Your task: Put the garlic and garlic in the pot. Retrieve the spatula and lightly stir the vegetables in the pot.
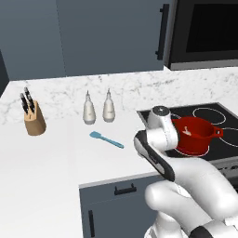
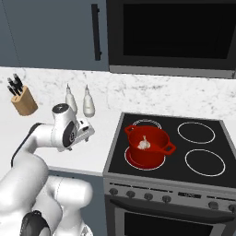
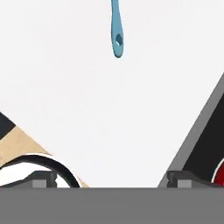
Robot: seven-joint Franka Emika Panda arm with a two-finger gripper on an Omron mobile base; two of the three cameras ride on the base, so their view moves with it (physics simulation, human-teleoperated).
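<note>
Arm bent low over white counter, gripper empty, fingers spread, beside spatula; garlic in red pot.

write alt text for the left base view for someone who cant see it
A white robot arm rises at lower right, partly hiding a red pot on a black stovetop. On the white counter to its left lie a light-blue spatula, two pale bottles and a wooden knife block.
</note>
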